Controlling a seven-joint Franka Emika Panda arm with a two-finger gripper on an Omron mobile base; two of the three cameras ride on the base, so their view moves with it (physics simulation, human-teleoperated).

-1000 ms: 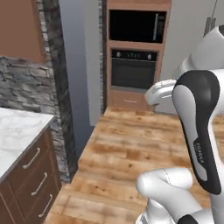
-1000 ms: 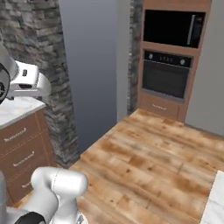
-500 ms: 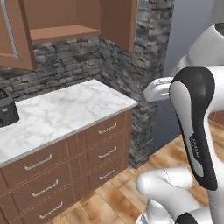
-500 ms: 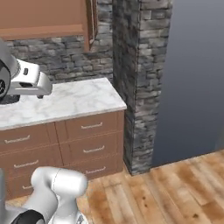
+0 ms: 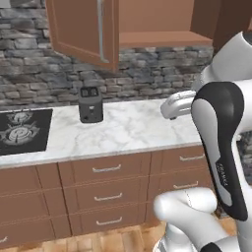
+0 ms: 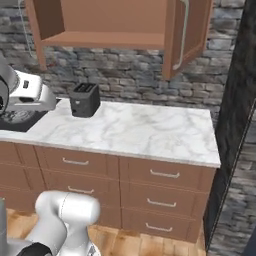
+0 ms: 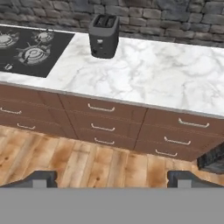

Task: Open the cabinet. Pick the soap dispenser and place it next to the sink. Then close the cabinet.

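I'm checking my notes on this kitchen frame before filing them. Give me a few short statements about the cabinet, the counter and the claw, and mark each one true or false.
1. The cabinet above the counter has its doors swung open. True.
2. A dark toaster stands on the marble counter. True.
3. The claw is shut on a bottle. False: its tips stand wide apart with nothing between them, over the wooden floor.
4. The toaster sits on the cooktop. False: it stands on the marble beside the cooktop.
5. The drawers under the counter are pulled out. False: they all sit flush and closed.
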